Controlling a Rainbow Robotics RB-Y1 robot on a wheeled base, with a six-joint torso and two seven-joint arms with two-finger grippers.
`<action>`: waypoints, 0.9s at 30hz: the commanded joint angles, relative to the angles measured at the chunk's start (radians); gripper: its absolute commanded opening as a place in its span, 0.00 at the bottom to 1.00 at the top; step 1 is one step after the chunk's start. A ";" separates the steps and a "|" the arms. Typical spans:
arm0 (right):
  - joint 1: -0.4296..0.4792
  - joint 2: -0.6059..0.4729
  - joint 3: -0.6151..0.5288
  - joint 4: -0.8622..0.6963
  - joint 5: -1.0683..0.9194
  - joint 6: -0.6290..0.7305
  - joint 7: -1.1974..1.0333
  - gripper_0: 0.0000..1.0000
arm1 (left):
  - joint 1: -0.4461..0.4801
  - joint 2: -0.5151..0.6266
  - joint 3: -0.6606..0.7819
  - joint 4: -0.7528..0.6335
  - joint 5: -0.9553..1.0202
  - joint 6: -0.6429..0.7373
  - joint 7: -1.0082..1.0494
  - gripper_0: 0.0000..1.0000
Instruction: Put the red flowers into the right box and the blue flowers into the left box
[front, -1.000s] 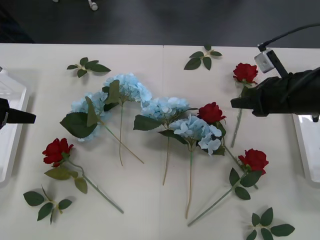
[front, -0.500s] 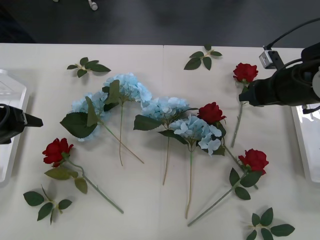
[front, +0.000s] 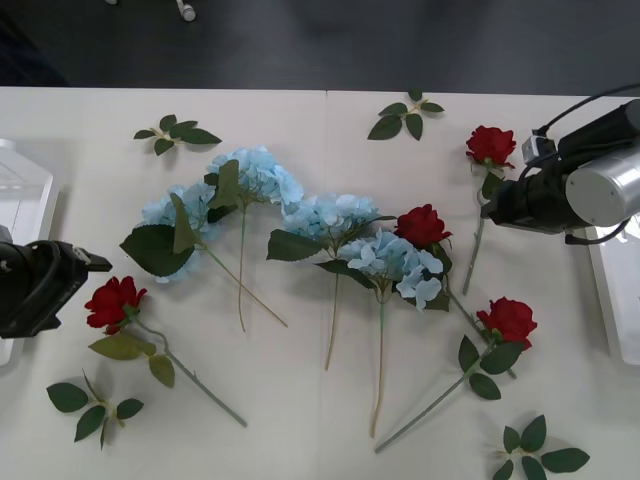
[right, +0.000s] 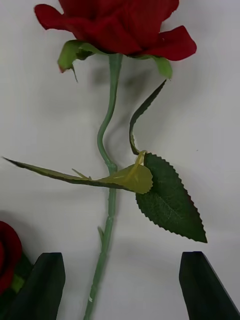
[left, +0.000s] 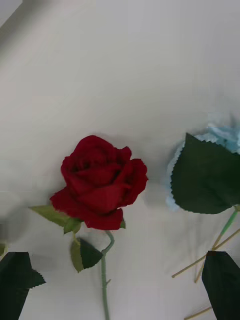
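Note:
Four red flowers lie on the white table: one at top right (front: 491, 145), one in the middle (front: 422, 226), one lower right (front: 510, 320), one at the left (front: 112, 302). Several blue flowers (front: 258, 175) spread across the centre. My right gripper (front: 487, 212) hovers open over the top-right rose's stem (right: 107, 165), which runs between its fingers (right: 42, 285); the bloom (right: 120, 20) lies ahead. My left gripper (front: 96, 263) is open just beside the left rose (left: 100, 182), which sits between and ahead of its fingers (left: 222, 280). The left box (front: 20, 195) and right box (front: 612, 290) stand at the table's sides.
Loose green leaf sprigs lie at the top left (front: 175, 132), top centre (front: 408, 115), bottom left (front: 95, 405) and bottom right (front: 535, 450). A hydrangea leaf (left: 207, 175) lies close to the left rose. The middle rose's edge (right: 7, 250) is near my right gripper.
My left arm has come in from the left box toward the left rose. My right arm has drawn back to the right and tilted down over the top-right rose's stem.

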 joint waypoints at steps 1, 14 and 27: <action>-0.036 0.012 -0.009 0.028 -0.001 -0.020 -0.121 0.67 | 0.075 0.019 -0.085 -0.110 -0.058 0.007 0.103 1.00; -0.133 0.174 -0.009 0.264 0.099 -0.049 -0.188 0.67 | 0.121 -0.047 -0.232 -0.159 -0.236 0.011 0.154 1.00; -0.243 0.297 -0.001 0.505 0.179 -0.049 -0.167 0.15 | 0.099 -0.133 -0.324 -0.051 -0.370 -0.027 0.164 1.00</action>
